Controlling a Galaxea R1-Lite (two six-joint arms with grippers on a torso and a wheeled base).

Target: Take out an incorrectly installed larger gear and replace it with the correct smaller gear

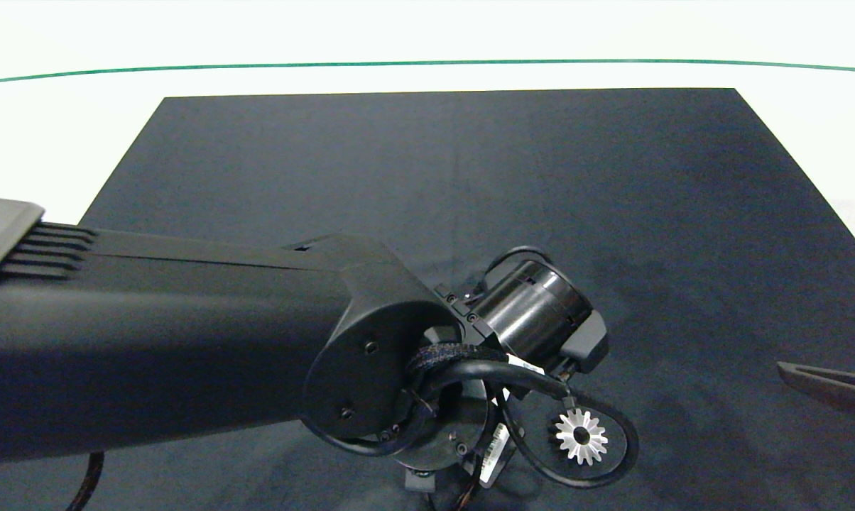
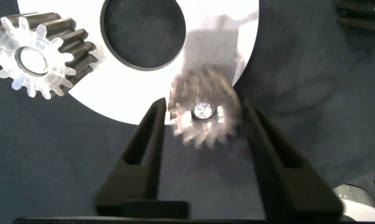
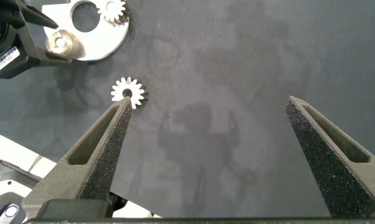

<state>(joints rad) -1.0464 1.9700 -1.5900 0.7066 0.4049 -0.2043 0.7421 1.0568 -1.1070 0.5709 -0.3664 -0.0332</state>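
My left claw points straight down at the mat, and the smaller gear sits right in its gap. The gear fills nearly the whole width, but I cannot tell whether I am clamping it or only straddling it. The gear lies flat with its bore facing up at me, on the near edge of the white plate. Just beyond the gear, further onto the plate, is a large round hole. Past that, off to one side of my claw, another small gear rests on the plate. From above, my left arm reaches in low across the dark mat. Its wrist is bent sharply downward, so the claw itself is hidden beneath it. The larger gear lies flat on the mat, off the plate and a little apart from my left claw, on the side toward my right one. It is ringed by my wrist cable. My right claw hangs well apart from all this, spread wide over bare mat and holding nothing.
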